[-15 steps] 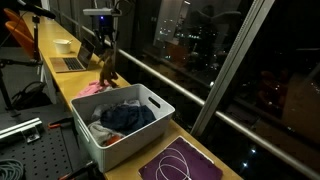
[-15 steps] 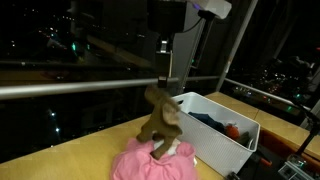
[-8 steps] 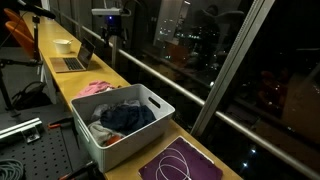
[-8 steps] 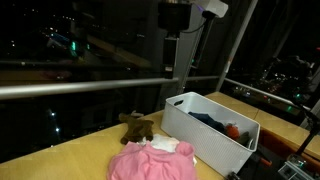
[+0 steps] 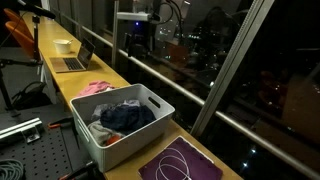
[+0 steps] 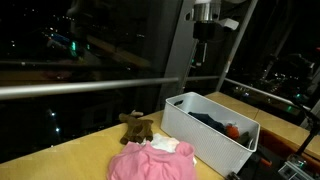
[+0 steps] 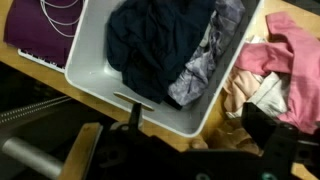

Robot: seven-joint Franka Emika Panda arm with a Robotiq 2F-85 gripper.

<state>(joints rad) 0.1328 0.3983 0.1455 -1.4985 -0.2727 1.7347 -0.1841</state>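
Observation:
My gripper [image 5: 137, 44] [image 6: 203, 52] hangs high in the air, open and empty, above the window-side end of a white bin [image 5: 152, 101] [image 6: 212, 141]. In the wrist view the gripper [image 7: 180, 150] looks straight down, with its dark fingers [image 7: 275, 135] spread wide at the bottom edge. The bin [image 7: 92, 62] holds a dark blue garment [image 7: 155, 40] and a grey patterned cloth [image 7: 200, 70]. A brown plush toy [image 6: 137, 125] lies on the wooden counter beside a pink cloth [image 6: 150, 160] [image 5: 97, 88] [image 7: 285, 55], well below the gripper.
A purple mat with a white cable [image 5: 180, 164] [image 7: 45, 25] lies beside the bin. A laptop [image 5: 74, 61] stands farther along the counter. A window with a metal railing [image 6: 80, 88] runs along the counter's back edge.
A second ago the gripper held the plush toy over the pink cloth. It let go, the toy dropped onto the counter, and the arm rose and moved sideways over the bin.

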